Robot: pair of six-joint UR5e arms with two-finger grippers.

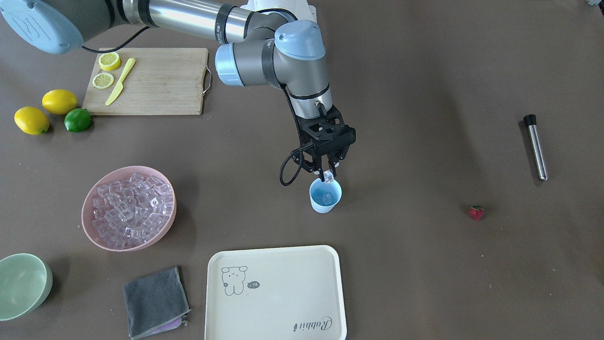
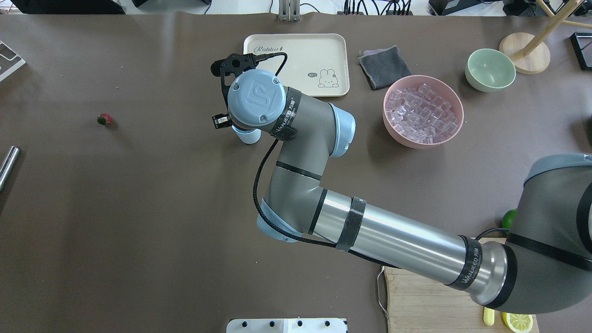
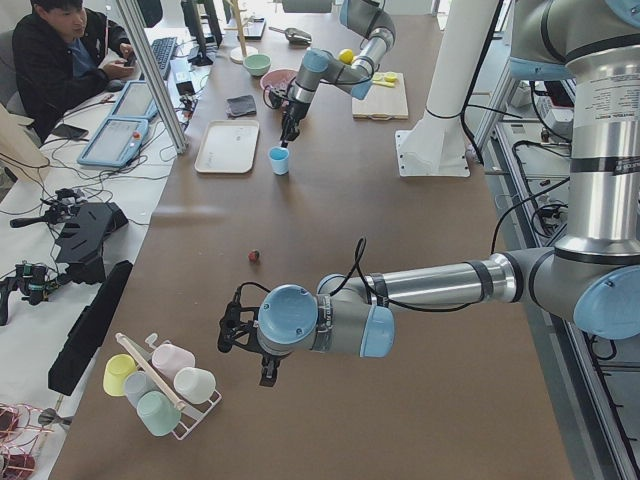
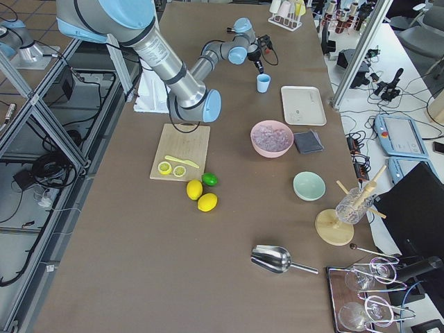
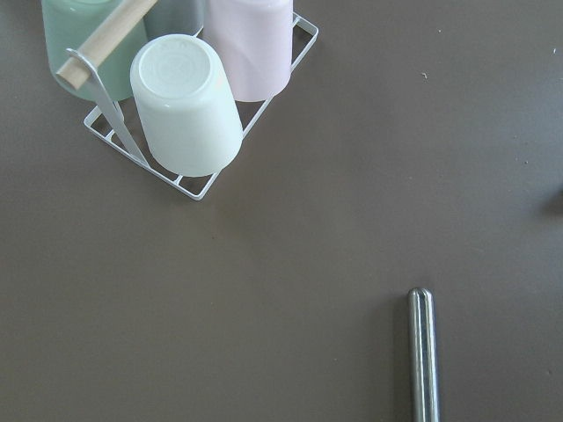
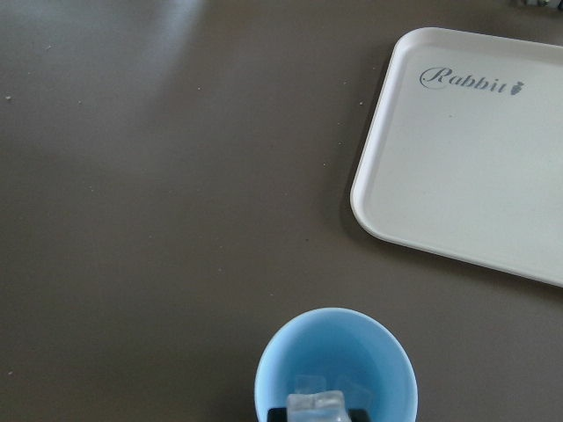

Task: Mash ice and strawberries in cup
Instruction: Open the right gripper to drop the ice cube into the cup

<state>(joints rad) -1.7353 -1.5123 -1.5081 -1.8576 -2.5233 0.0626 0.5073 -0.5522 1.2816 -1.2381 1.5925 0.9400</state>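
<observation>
The light blue cup [image 1: 324, 198] stands upright near the table's middle, with a little ice [image 6: 352, 383] lying on its bottom. My right gripper [image 1: 329, 175] hangs just above its rim, shut on one clear ice cube [image 6: 317, 406] held over the opening. Many more ice cubes [image 1: 130, 203] fill the pink bowl [image 1: 88, 222]. A single red strawberry [image 1: 476, 212] lies alone on the bare table, far from the cup. My left gripper [image 3: 235, 328] hovers near the mug rack; it is open.
A cream tray [image 1: 278, 326] lies just beyond the cup, a grey cloth [image 1: 153, 300] and pale green bowl [image 1: 21, 283] beside it. A steel muddler [image 1: 536, 146] lies past the strawberry. Cutting board [image 1: 160, 80], lemons [image 1: 59, 101] and lime [image 1: 77, 120] sit near the robot.
</observation>
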